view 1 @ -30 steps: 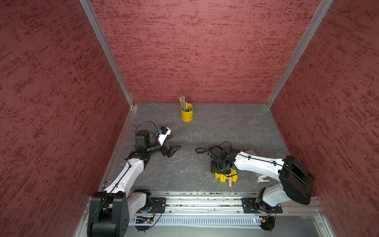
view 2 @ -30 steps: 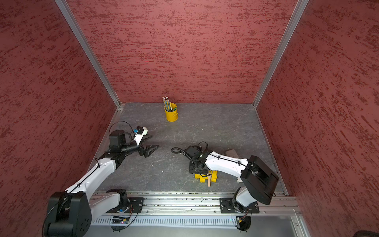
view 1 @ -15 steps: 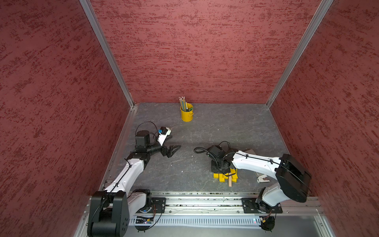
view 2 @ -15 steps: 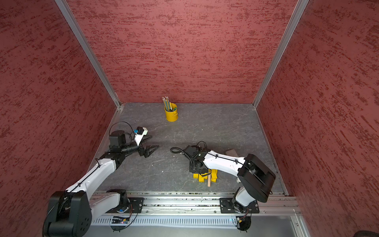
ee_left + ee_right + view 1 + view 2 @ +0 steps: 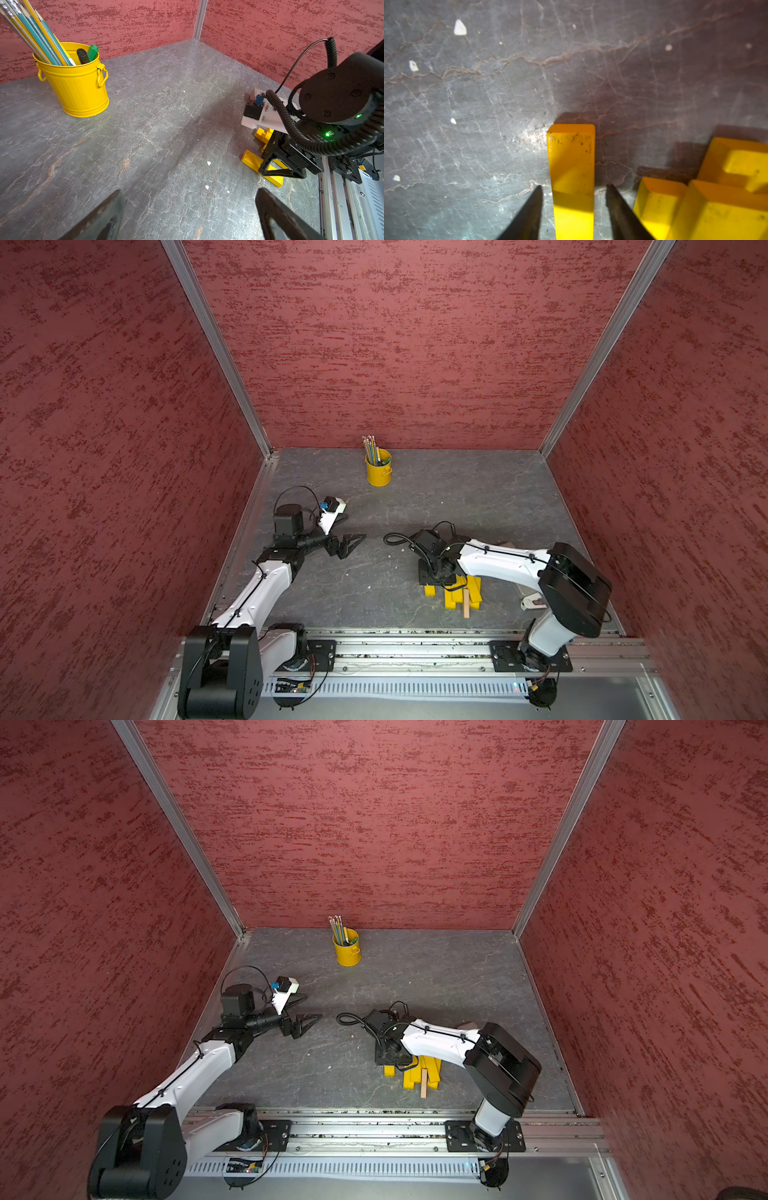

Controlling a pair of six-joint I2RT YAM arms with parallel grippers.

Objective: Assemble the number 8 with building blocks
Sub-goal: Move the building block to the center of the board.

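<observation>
My left arm (image 5: pixel 266 593) reaches out from the front rail (image 5: pixel 415 649) with its wrist level. The left tool (image 5: pixel 352 544) is held well above the desk (image 5: pixel 457 497), pointing toward the middle, its jaws spread with nothing between them. My right arm (image 5: pixel 498 564) stretches sideways from its base toward the middle of the desk, wrist bent down, so the right tool (image 5: pixel 574 187) points straight at the surface. In the right wrist view its two fingers (image 5: pixel 529 207) straddle one yellow plank (image 5: pixel 572 158) lying flat on the desk, with a gap showing on each side. The tool is open and gripping nothing. That plank lies just beside the other blocks (image 5: pixel 459 593), which sit in a loose heap near the rail, under the right arm. By count I have two arms, two tools and one tan plank (image 5: pixel 466 605) at the rail side of the heap. There are at least four yellow planks in the wrist view – how many more are stacked in the heap I cannot tell. One yellow bucket (image 5: pixel 378 472) of pencils (image 5: pixel 370 448) stands well apart, near the back wall.
</observation>
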